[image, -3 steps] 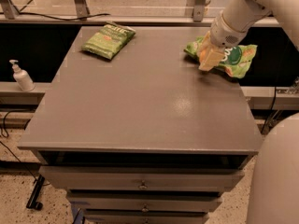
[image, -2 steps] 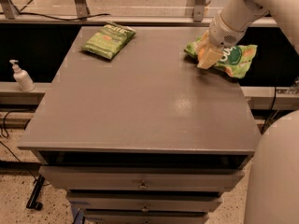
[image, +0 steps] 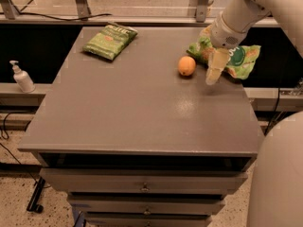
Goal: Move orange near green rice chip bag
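The orange (image: 186, 65) sits free on the grey table top (image: 137, 108), right of centre towards the back. The green rice chip bag (image: 242, 59) lies at the back right corner, partly hidden by my arm. My gripper (image: 211, 78) points down between the two, just right of the orange and against the bag's left end. It is open and holds nothing. A small gap lies between the orange and the nearest finger (image: 215, 65).
A smaller dull olive-green bag (image: 110, 40) lies at the back left of the table. A white pump bottle (image: 21, 77) stands on a ledge off the table's left side. Drawers (image: 142, 186) sit below the front edge. The robot's pale body (image: 279, 174) fills the lower right.
The orange, earlier hidden in the gripper by the bag, now lies free on the table left of the gripper. The gripper has let it go.
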